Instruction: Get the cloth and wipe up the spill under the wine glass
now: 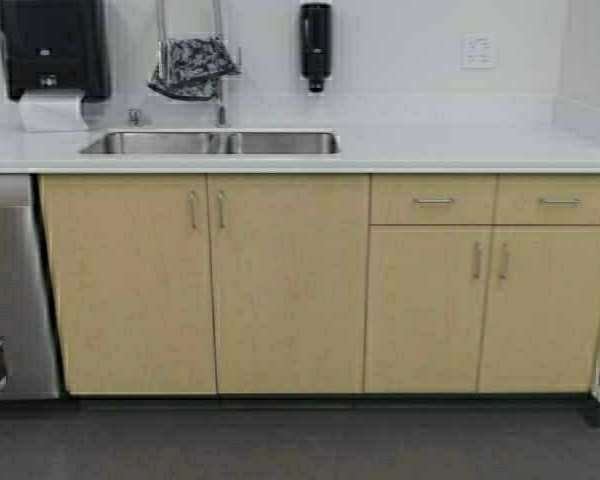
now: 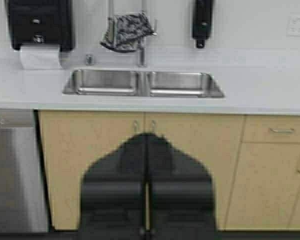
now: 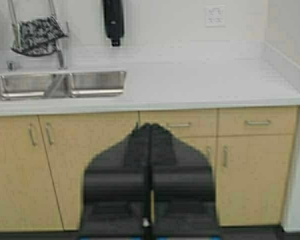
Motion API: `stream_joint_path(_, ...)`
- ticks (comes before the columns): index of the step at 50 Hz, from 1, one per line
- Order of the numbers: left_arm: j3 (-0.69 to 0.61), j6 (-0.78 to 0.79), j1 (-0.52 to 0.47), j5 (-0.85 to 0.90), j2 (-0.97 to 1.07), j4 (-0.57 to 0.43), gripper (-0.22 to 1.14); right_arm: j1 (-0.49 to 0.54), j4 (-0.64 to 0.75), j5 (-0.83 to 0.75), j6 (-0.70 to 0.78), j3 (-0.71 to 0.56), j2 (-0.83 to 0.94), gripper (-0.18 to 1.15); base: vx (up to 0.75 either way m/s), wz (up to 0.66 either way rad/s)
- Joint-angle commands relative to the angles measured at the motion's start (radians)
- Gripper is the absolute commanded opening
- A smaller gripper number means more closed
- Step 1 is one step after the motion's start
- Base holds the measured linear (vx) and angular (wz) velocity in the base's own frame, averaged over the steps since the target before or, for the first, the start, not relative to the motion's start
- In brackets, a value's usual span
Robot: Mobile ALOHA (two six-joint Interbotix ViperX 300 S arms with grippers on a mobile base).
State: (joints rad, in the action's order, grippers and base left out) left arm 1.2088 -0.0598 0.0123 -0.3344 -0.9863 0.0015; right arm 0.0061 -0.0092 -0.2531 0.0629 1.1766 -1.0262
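Observation:
The cloth [image 1: 191, 67], dark grey-and-white patterned, hangs over the arched faucet behind the sink. It also shows in the left wrist view [image 2: 126, 31] and in the right wrist view [image 3: 36, 34]. The wine glass is out of view, and no spill shows on the counter. My left gripper [image 2: 147, 137] is shut and empty, held low in front of the cabinet doors, far from the cloth. My right gripper [image 3: 150, 127] is shut and empty, also low before the cabinets. In the high view only the arms' edges show at the bottom corners.
A double steel sink [image 1: 210, 143] sits in the white counter [image 1: 450, 148]. A black paper towel dispenser [image 1: 50, 45] hangs at the left, a black soap dispenser [image 1: 316, 40] at the middle. Wooden cabinets [image 1: 280, 285] stand below. A steel dishwasher [image 1: 10, 290] is at the left.

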Motion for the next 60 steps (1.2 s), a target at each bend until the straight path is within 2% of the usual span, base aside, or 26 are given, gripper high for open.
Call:
stream_joint_path(1, -0.006, -0.003, 0.0, -0.029, 0.006, 0.002, 0.02, 0.002, -0.005, -0.015, 0.011, -0.021, -0.009, 0.05, 0.37, 0.18)
stream_joint_path(60, 0.025, -0.046, 0.0, -0.055, 0.037, 0.008, 0.02, 0.002, -0.031, -0.046, 0.044, -0.002, -0.023, 0.05, 0.4, 0.12)
